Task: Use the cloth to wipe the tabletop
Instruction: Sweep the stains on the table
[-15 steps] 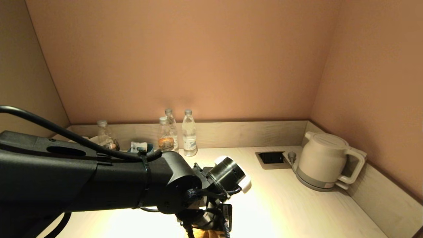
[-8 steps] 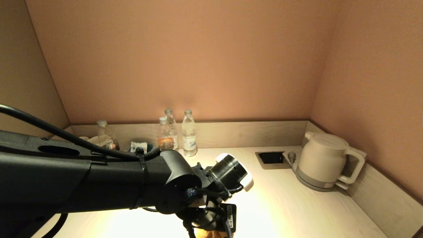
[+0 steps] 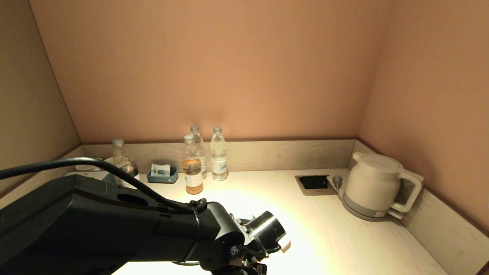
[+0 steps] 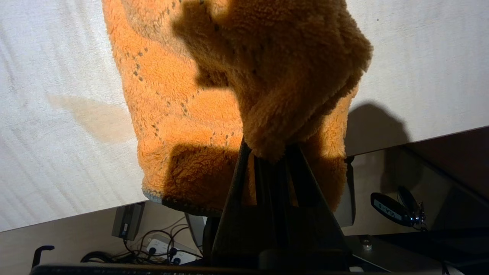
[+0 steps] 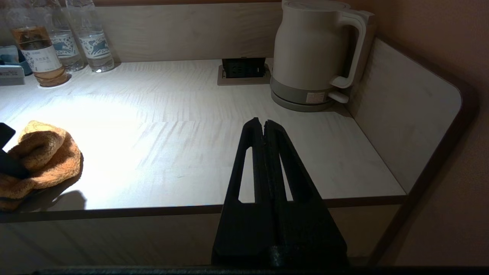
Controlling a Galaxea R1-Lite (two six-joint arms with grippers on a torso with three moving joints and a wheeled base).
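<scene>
An orange fluffy cloth (image 4: 214, 95) lies bunched at the front edge of the pale wooden tabletop (image 3: 328, 236). My left gripper (image 4: 267, 151) is shut on a fold of the cloth, and part of the cloth hangs over the table's front edge. The cloth also shows in the right wrist view (image 5: 42, 160). In the head view my left arm (image 3: 114, 229) covers the lower left and hides the cloth and the fingers. My right gripper (image 5: 264, 123) is shut and empty, held in front of the table's front edge on the right side.
A white kettle (image 3: 376, 187) stands at the back right beside a recessed socket box (image 3: 314, 183). Several water bottles (image 3: 206, 156) and a small blue tray (image 3: 162, 175) stand along the back wall. Low panels close the back and right sides.
My left arm has dropped lower and pulled back toward the front edge. The bottle with the orange drink and the blue tray are now uncovered.
</scene>
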